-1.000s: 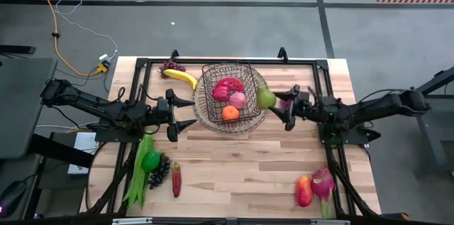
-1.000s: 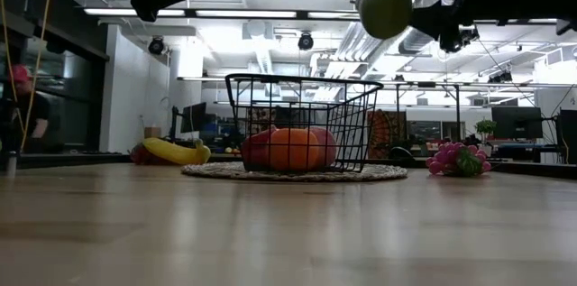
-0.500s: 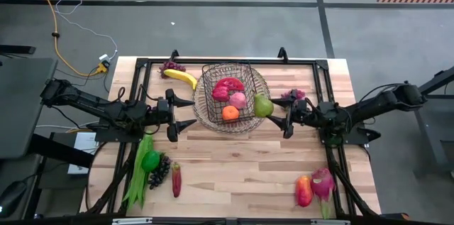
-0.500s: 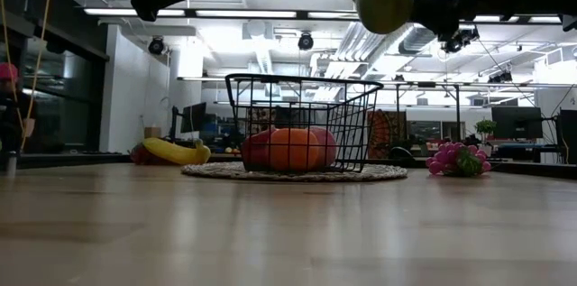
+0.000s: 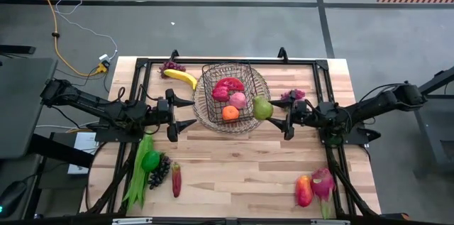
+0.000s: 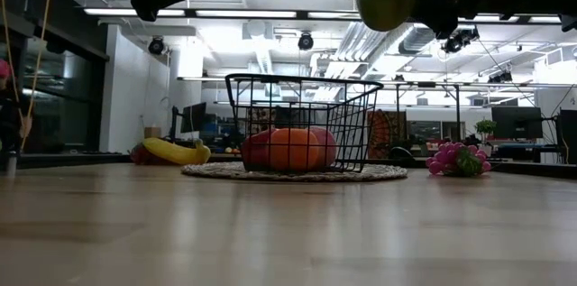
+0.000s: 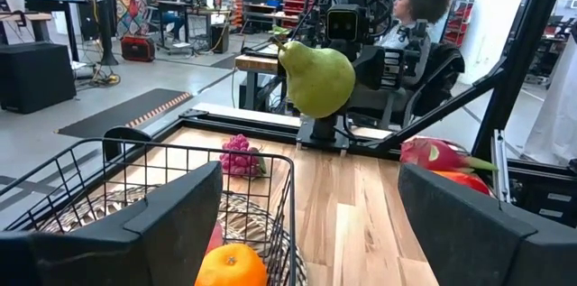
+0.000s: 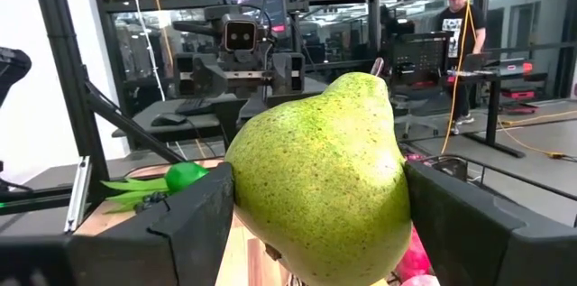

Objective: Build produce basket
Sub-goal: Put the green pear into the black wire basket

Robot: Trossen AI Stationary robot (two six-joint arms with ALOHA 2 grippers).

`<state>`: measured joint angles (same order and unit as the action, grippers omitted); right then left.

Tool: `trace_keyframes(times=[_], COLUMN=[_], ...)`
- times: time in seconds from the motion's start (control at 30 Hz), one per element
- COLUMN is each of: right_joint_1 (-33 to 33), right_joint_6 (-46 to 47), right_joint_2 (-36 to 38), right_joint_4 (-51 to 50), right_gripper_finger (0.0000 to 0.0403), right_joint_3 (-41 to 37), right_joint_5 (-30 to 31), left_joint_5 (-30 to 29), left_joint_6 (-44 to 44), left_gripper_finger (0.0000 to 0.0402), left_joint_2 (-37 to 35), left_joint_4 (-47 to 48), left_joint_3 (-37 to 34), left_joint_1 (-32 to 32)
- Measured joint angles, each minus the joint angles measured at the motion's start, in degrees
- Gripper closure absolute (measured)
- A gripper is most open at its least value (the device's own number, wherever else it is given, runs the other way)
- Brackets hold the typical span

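Pear (image 8: 320,178) sits clamped in right gripper (image 5: 289,118); left gripper (image 5: 186,112) gapes empty beside basket (image 5: 228,94).

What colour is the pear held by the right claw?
Yellowish green with fine darker speckles; the pear shows best in the right wrist view.

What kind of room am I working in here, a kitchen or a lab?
Most likely a robotics lab or open workshop, not a kitchen. Beyond the wooden table the low view shows exposed ceiling ducts and rows of monitors, and the left wrist view shows a concrete floor with more equipment behind.
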<state>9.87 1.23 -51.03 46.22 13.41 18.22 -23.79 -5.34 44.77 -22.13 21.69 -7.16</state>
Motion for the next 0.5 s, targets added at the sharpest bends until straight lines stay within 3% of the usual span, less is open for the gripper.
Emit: trace_keyframes(times=[0.2, 0.5], right_joint_1=[-0.6, -6.7], right_joint_6=[0.3, -3.2], right_joint_2=[0.0, -4.5], right_joint_4=[-1.4, -24.5], right_gripper_finger=[0.0116, 0.0116], right_joint_3=[1.7, 17.2], right_joint_5=[-0.4, -0.4], left_joint_5=[0.0, 0.0], left_joint_6=[0.0, 0.0], left_gripper_finger=[0.0078, 0.0078], left_joint_2=[0.0, 0.0], left_joint_4=[0.0, -0.4], left_joint_3=[0.0, 0.0], left_joint_1=[0.0, 0.0])
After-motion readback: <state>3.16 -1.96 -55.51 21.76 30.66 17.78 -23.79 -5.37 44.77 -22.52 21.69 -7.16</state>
